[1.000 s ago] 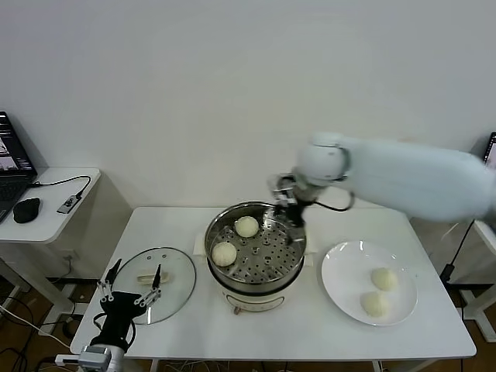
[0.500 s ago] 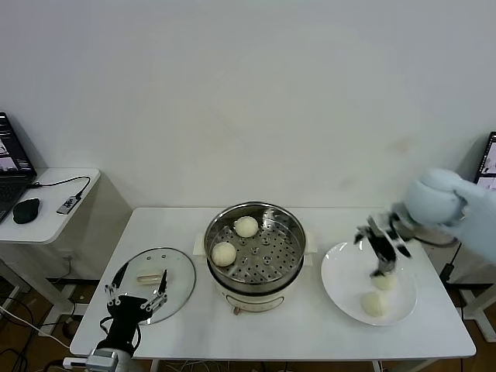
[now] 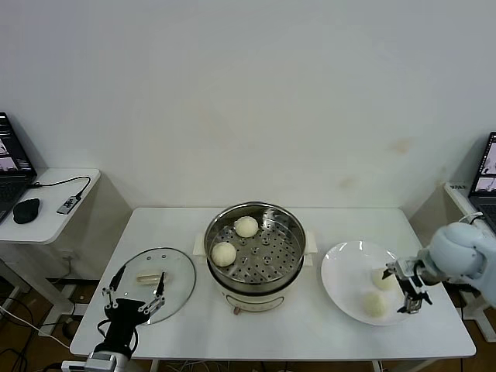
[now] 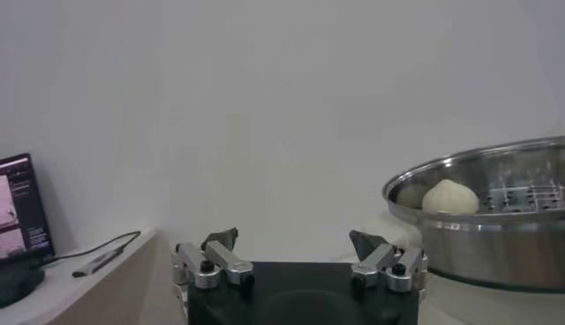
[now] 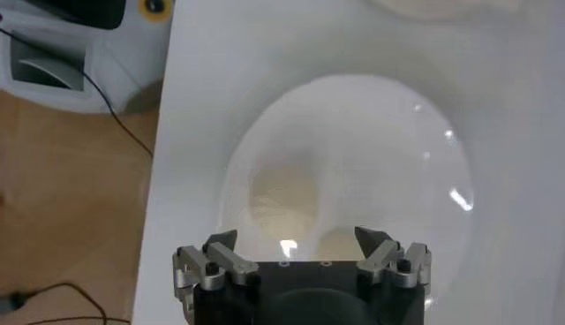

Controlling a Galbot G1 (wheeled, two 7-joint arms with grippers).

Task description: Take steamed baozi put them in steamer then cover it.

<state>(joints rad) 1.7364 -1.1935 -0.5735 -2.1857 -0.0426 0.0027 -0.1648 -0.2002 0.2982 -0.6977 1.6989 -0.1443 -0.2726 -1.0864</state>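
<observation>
Steamed baozi: two in the steamer (image 3: pixel 254 252), two on white plate (image 3: pixel 345 283), nearest (image 3: pixel 375 304) just left of right gripper (image 3: pixel 406 288), jaws apart, nothing held. Left gripper (image 3: pixel 132 294): jaws apart, beside the cover (image 3: pixel 177 271) at table's front left
</observation>
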